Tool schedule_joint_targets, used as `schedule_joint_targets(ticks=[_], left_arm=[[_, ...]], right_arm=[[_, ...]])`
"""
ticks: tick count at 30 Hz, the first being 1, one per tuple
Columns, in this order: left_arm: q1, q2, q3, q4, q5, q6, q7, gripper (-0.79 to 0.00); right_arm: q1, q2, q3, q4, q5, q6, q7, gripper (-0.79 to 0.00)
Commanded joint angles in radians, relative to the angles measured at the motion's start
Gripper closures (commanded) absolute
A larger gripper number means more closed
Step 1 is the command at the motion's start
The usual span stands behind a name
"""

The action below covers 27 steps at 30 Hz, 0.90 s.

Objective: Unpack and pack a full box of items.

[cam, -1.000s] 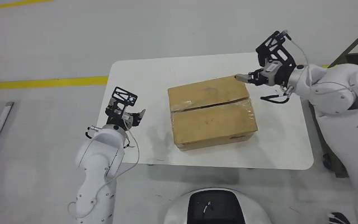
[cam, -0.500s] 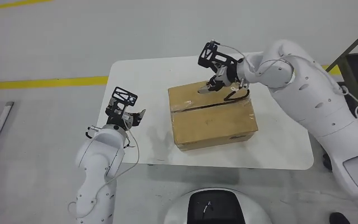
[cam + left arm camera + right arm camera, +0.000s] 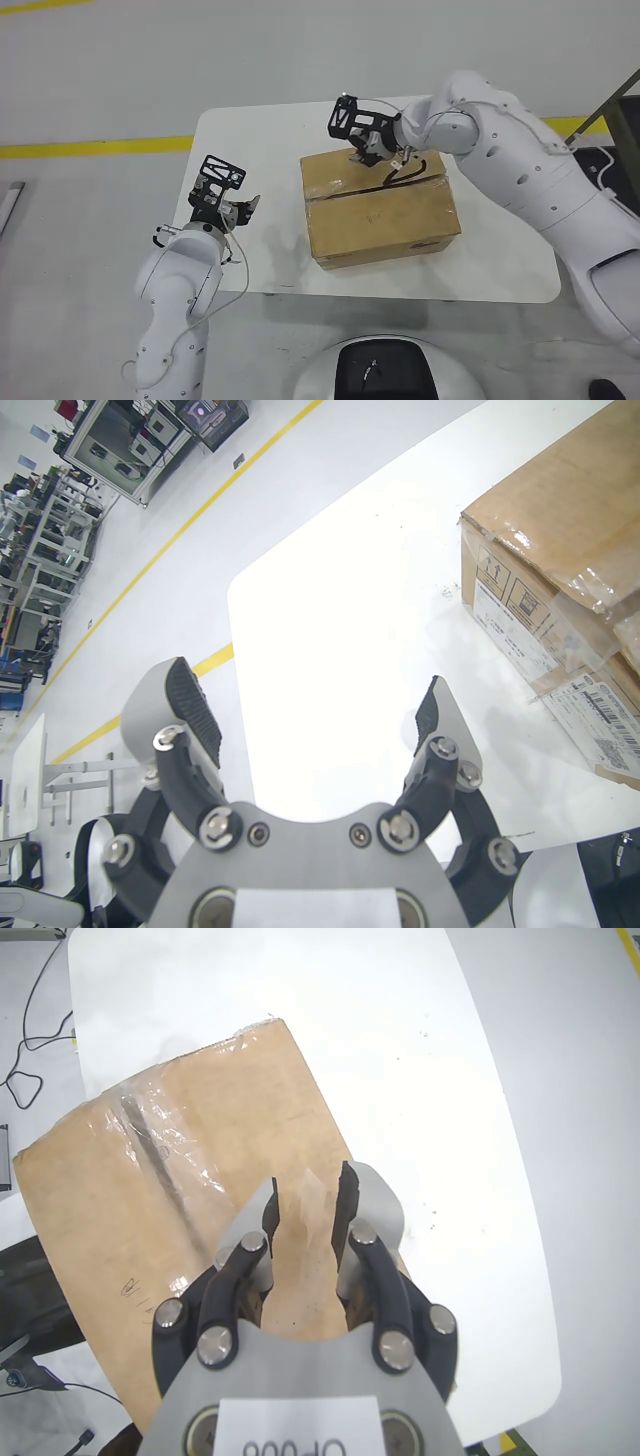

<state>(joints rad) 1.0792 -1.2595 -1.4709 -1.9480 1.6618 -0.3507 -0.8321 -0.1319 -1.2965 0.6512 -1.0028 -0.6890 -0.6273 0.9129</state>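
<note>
Nearest, left gripper (image 3: 310, 695) spread wide, holding nothing, at the table's (image 3: 250, 130) left edge.
Mid-table: closed cardboard box (image 3: 380, 215); left wrist view catches its side labels (image 3: 500, 585), right wrist view its taped seam (image 3: 155, 1158). Farther: right gripper (image 3: 307, 1175) above the far flap (image 3: 335, 172), jaws narrowly parted, tape scrap (image 3: 312, 1208) showing between them, contact unclear.

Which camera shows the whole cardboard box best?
The top view: the box shows edge to edge, taped seam included. The left wrist view catches one corner with labels; the right wrist view shows part of its top past the right gripper.
</note>
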Motion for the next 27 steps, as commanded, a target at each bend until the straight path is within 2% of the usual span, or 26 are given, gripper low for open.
schedule_joint_targets(ticks=[1, 3, 9, 12, 15, 18, 22, 27], left_arm=[[0.000, 0.000, 0.000, 0.000, 0.000, 0.000, 0.000, -0.785], [0.000, 0.000, 0.000, 0.000, 0.000, 0.000, 0.000, -0.785], [0.000, 0.000, 0.000, 0.000, 0.000, 0.000, 0.000, -0.785], [0.000, 0.000, 0.000, 0.000, 0.000, 0.000, 0.000, -0.785], [0.000, 0.000, 0.000, 0.000, 0.000, 0.000, 0.000, -0.785], [0.000, 0.000, 0.000, 0.000, 0.000, 0.000, 0.000, -0.785], [0.000, 0.000, 0.000, 0.000, 0.000, 0.000, 0.000, -0.785], [0.000, 0.000, 0.000, 0.000, 0.000, 0.000, 0.000, -0.785]], right_arm=[[0.005, -0.005, -0.007, 0.011, -0.005, -0.003, 0.001, -0.246], [0.007, -0.009, -0.014, 0.022, -0.010, -0.005, 0.000, -0.243], [0.014, -0.022, -0.030, 0.042, -0.019, -0.009, -0.008, -0.314], [0.019, -0.029, -0.040, 0.049, -0.029, -0.010, -0.009, -0.299], [0.029, -0.035, -0.055, 0.058, -0.065, -0.022, -0.010, -0.237], [0.036, -0.040, -0.052, 0.078, -0.073, -0.006, -0.030, 0.000], [0.044, -0.042, -0.036, 0.090, -0.079, 0.035, -0.053, 0.000], [0.022, -0.025, 0.052, 0.063, -0.018, 0.177, -0.109, 0.000]])
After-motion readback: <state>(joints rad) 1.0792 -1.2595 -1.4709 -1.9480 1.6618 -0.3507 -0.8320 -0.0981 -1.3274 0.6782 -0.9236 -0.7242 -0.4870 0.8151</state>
